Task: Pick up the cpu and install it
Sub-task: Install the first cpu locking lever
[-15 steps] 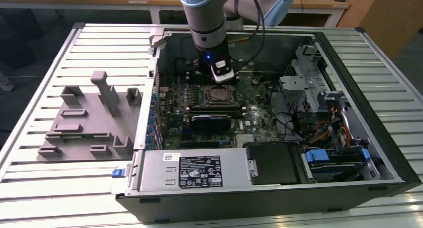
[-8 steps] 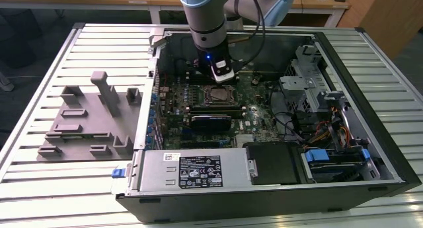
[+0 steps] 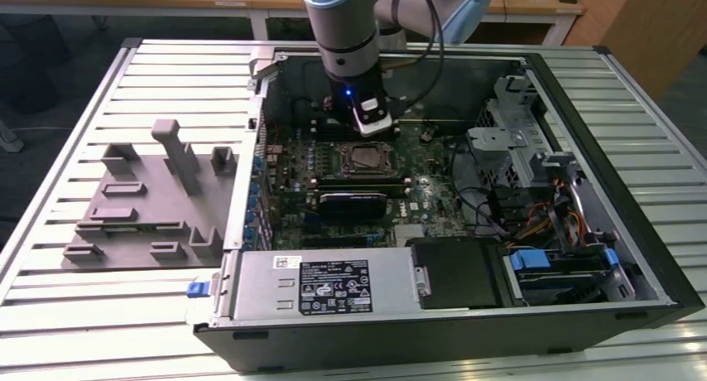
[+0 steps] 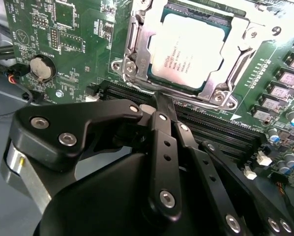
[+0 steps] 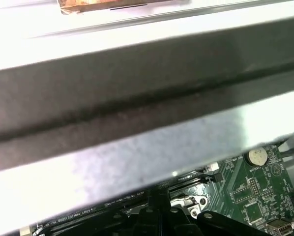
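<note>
Our gripper is pinched closed and empty; the cpu already sits in its socket just ahead of our fingertips, below them, square-on.

Bright even light, blurred glaring foreground

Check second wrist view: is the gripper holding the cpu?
No. The cpu lies inside the metal-framed socket, and the gripper sits beside the frame with nothing between its closed fingers.
</note>
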### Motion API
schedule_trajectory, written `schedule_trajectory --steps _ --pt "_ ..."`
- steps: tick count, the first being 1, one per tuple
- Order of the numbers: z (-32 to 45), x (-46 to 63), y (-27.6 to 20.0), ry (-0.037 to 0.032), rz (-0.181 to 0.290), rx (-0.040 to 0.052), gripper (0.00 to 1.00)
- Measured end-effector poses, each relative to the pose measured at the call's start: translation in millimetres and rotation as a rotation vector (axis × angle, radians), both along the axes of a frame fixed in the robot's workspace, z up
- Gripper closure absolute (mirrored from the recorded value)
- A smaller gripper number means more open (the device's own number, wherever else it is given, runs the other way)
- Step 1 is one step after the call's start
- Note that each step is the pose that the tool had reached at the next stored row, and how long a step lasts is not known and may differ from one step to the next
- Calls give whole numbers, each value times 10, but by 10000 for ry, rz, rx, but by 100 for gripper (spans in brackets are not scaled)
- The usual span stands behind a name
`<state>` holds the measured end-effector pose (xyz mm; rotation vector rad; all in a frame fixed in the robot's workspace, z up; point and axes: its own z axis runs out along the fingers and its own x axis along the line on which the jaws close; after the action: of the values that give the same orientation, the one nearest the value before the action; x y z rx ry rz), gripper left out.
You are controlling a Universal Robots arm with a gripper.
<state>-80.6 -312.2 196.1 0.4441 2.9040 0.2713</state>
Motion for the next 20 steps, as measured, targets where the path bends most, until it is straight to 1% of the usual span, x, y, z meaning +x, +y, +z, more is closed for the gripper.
schedule_trajectory --steps 12,20 --pt "149 0 0 0 1 0 89" --pt "159 0 0 0 1 -6 89"
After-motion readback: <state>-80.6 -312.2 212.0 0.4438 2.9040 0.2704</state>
